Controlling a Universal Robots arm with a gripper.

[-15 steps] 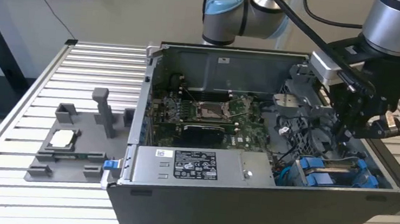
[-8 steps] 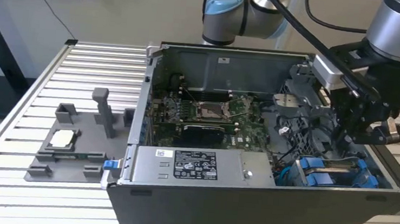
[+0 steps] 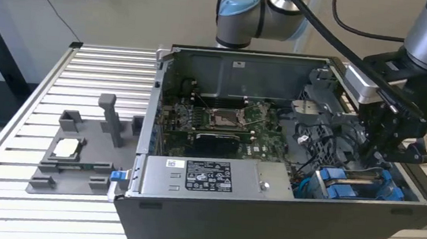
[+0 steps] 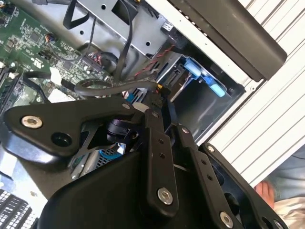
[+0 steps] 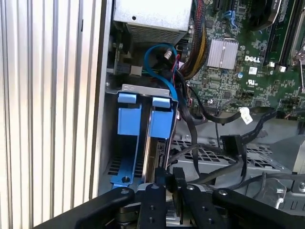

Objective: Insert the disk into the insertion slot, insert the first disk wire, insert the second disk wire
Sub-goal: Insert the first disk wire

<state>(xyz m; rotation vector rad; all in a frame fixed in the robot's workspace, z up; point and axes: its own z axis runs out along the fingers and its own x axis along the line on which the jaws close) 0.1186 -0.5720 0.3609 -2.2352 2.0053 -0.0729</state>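
The exterior view gave me the whole open black metal computer case [image 3: 266,231], with the black gripper [image 3: 371,159] down in its corner at that view's right. The first wrist view showed the flat silver-grey disk [image 5: 159,125] in its bright blue plastic carrier, seated inside the dark grey sheet-metal insertion slot [image 5: 137,88]. In the second wrist view, the jaws were pinched on the end of a thin black cable [image 4: 95,85].

Gripper [image 5: 171,180] sits close against the disk [image 5: 159,129], whose blue carrier looks seated in the insertion slot [image 5: 137,88]. Black cables [image 5: 224,143] trail just beside it, with the green motherboard [image 5: 248,71] beyond.
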